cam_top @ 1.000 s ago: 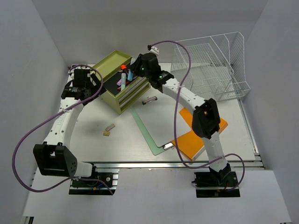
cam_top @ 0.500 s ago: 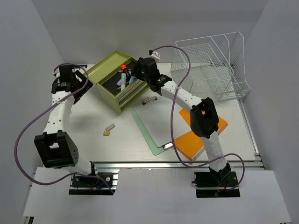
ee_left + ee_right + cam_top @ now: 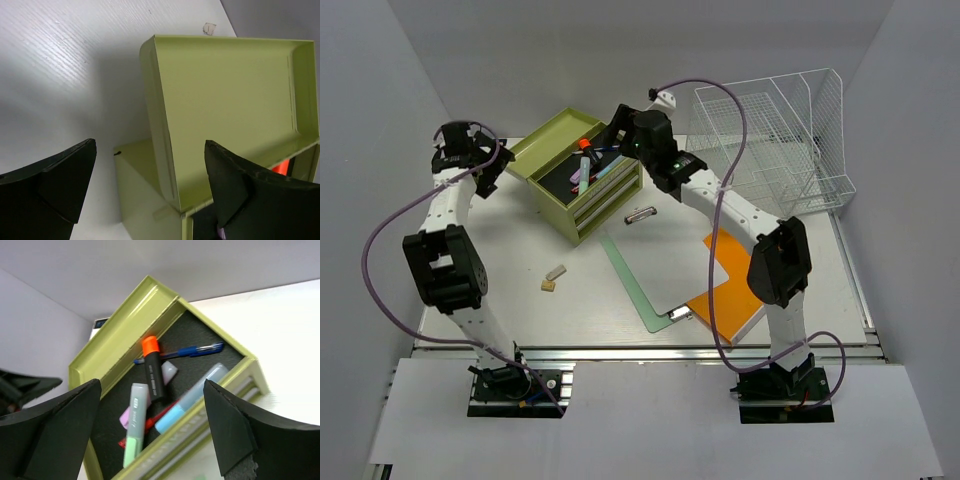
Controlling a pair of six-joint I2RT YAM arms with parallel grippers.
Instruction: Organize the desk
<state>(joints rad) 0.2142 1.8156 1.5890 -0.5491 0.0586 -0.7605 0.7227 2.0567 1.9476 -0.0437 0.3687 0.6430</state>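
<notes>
Olive-green metal fills both wrist views. The left one gives us mainly the open lid [image 3: 225, 90] of the drawer box [image 3: 145, 200], while the right one looks into its top tray at an orange-capped marker [image 3: 152, 370], a blue pen [image 3: 195, 350] and pastel highlighters [image 3: 135, 425]. Only the overhead view shows us the wire rack [image 3: 770, 140] and the orange folder [image 3: 725, 312]. Our left gripper [image 3: 150, 145] stands spread beside the lid. Our right gripper [image 3: 152, 385] hangs spread above the tray, holding nothing. The white counter [image 3: 520, 250] lies beneath both, carrying the box toward its far left.
</notes>
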